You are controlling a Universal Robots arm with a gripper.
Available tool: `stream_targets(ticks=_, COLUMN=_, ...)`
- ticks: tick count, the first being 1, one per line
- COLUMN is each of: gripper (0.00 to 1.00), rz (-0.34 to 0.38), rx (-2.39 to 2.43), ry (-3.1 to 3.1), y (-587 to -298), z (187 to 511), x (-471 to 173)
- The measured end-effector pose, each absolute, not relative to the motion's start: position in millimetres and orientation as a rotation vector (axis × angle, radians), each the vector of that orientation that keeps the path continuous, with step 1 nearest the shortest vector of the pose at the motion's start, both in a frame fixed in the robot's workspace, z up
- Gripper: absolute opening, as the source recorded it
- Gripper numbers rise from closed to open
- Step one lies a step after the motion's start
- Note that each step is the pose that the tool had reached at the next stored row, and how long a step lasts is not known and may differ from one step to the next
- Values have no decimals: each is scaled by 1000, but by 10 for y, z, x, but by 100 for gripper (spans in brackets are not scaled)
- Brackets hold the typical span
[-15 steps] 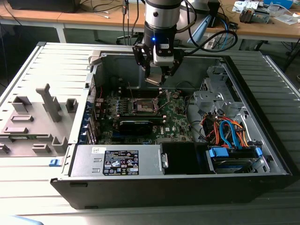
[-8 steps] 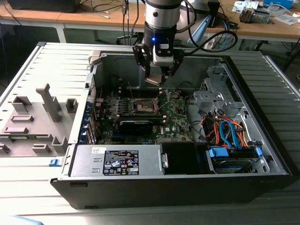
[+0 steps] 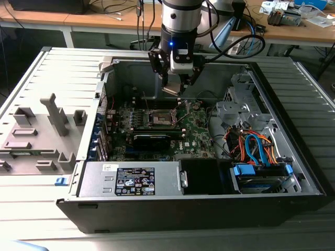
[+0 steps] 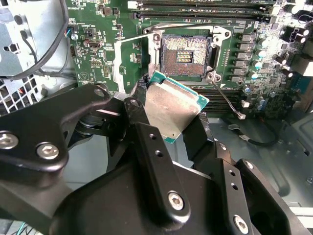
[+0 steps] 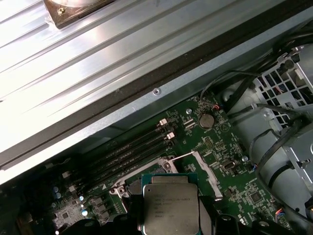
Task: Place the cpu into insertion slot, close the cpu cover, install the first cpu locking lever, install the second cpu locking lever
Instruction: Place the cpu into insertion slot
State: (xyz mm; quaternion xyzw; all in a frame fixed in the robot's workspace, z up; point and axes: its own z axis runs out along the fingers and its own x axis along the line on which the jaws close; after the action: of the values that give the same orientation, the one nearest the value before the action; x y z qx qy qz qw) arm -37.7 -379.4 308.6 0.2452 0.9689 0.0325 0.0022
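Observation:
My gripper (image 3: 174, 86) hangs inside an open computer case, shut on the cpu (image 3: 172, 90) by two opposite edges. The chip is a flat square with a silvery top and a green rim, seen in both wrist views as the cpu (image 4: 172, 110) and the cpu (image 5: 170, 205). It hovers tilted a little above the green motherboard (image 3: 196, 130), apart from the insertion slot (image 4: 186, 55), whose dark centre is bare. The cpu cover (image 4: 119, 66) stands open beside the slot. A thin locking lever (image 4: 226, 100) juts out loose from one corner of the slot.
Memory slots (image 5: 132, 152) run along two opposite sides of the socket. The case wall (image 3: 172, 73) is close behind the gripper. A drive cage with orange and blue cables (image 3: 256, 149) and the power supply (image 3: 131, 180) fill the case's near side. A grey fixture tray (image 3: 36, 136) lies at the exterior view's left.

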Motion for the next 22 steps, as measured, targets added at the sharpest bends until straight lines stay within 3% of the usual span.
stream_targets(ticks=22, gripper=55, rz=100, rx=804, ry=3030, y=-3794, z=3081, x=-377)
